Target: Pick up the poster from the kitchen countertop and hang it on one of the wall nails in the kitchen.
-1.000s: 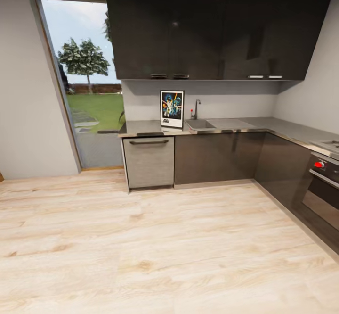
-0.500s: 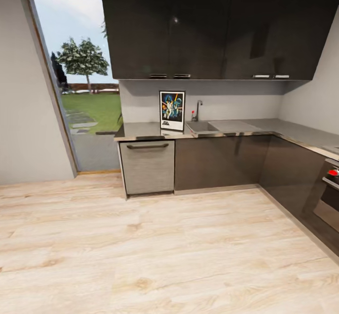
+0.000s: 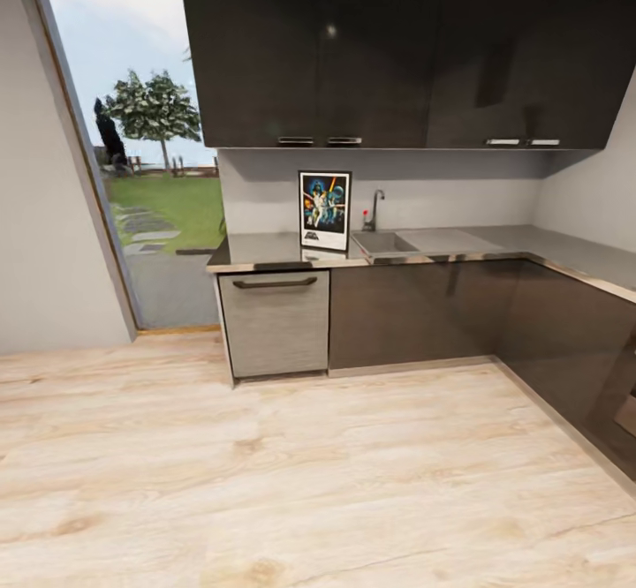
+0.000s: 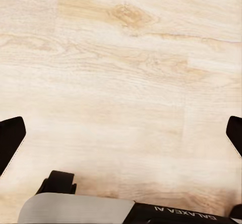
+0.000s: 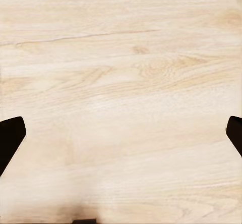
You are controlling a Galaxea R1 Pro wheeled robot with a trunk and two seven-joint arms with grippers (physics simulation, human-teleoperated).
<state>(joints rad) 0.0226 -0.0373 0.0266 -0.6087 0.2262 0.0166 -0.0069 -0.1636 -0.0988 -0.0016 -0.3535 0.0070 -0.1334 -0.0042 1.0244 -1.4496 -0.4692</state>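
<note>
- Poster (image 3: 324, 209) standing upright on the kitchen countertop (image 3: 265, 250), back against the grey backsplash (image 3: 442, 186), just beside the inset sink (image 3: 382, 242) and its dark tap (image 3: 375, 208).
- Framed artwork dark blue with figures, white border, logo at the bottom; faint reflection on the glossy worktop below it.
- Under the worktop near the poster, a pale grey appliance front (image 3: 274, 323) with a dark bar handle; dark glossy cabinet fronts (image 3: 411, 312) running on toward the corner and along the right-hand wall.
- Dark wall cabinets (image 3: 389, 49) overhead with small steel handles.
- Tall wood-framed glass panel (image 3: 132, 155) beside the counter end, with lawn and a tree beyond.
- Light wood plank floor (image 3: 309, 473) spread across the foreground, well apart from the poster.
- Wall nails too small to make out anywhere on the pale walls.
- Left gripper (image 4: 121, 138) pointed down at floor planks, dark fingertips (image 4: 10, 143) at the opposite edges of the left wrist view, spread wide, gripping nothing.
- Right gripper (image 5: 121, 138) likewise over bare planks, fingertips (image 5: 10, 138) far apart at the edges of the right wrist view, gripping nothing.
</note>
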